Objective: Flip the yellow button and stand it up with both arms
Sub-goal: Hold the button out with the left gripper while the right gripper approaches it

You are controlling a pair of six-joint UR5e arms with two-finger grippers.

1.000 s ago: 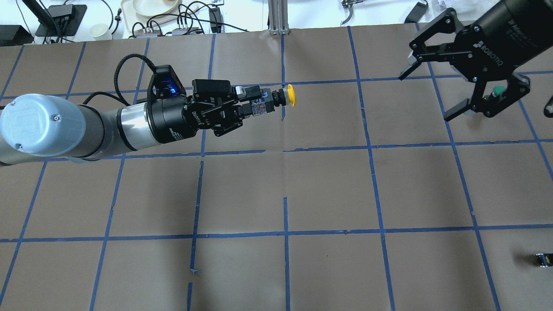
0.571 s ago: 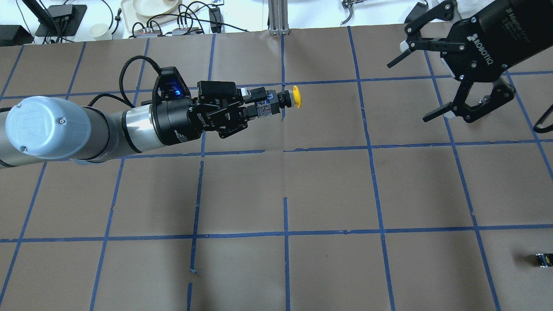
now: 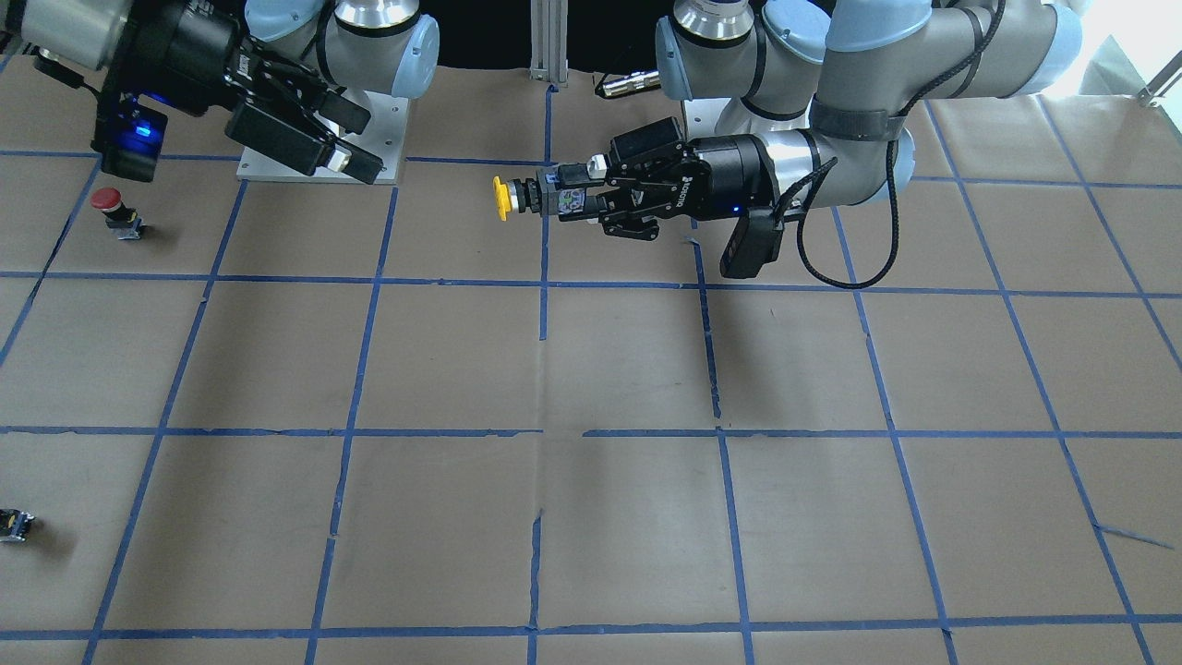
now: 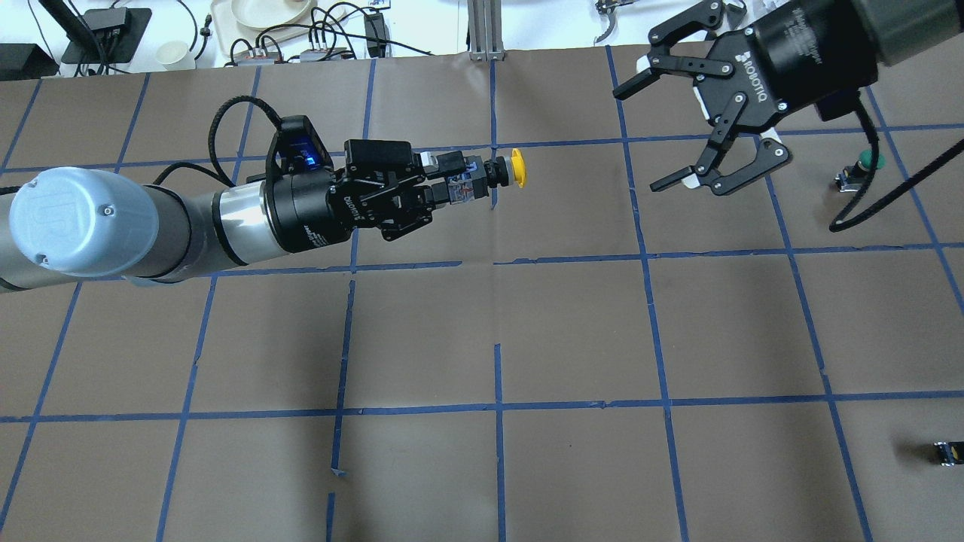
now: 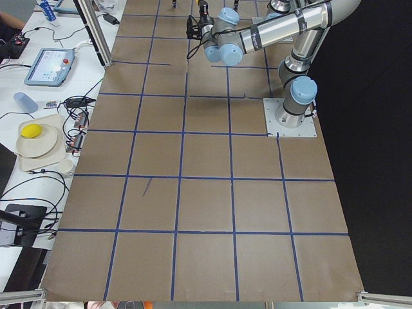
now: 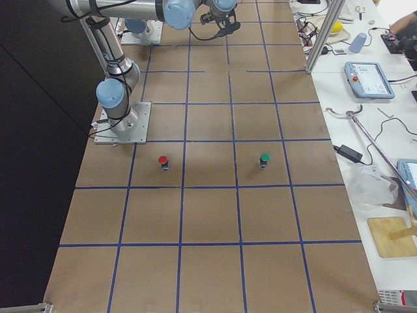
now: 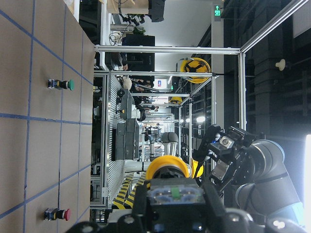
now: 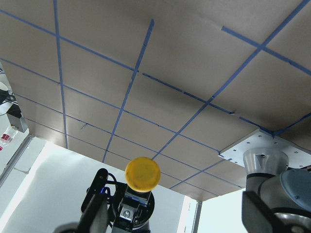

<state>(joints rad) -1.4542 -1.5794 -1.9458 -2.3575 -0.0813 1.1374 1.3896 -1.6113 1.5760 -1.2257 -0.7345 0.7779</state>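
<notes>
Left gripper (image 4: pixel 452 181) is clamped on the blocky black-and-grey body of the yellow button (image 4: pixel 497 173). It holds the button up off the table (image 4: pixel 572 324), lying sideways — yellow cap pointing away from the fingers, toward the right arm's side. In the overhead view it sits about halfway across the table, right over a crossing of the blue tape lines (image 4: pixel 493 144).

Right gripper (image 4: pixel 638 141) hangs in the air well apart from the button, jaws spread wide with nothing between them and the open end aimed back at the cap. On the right wrist camera the cap's round face looks pretty much straight into the lens.

Other stuff, all on the right arm's side: a red-capped button (image 3: pixel 111 208) and a green-capped button (image 4: pixel 864 164) stand on the table, and the red one's dark body shows by the overhead view's right edge.
</notes>
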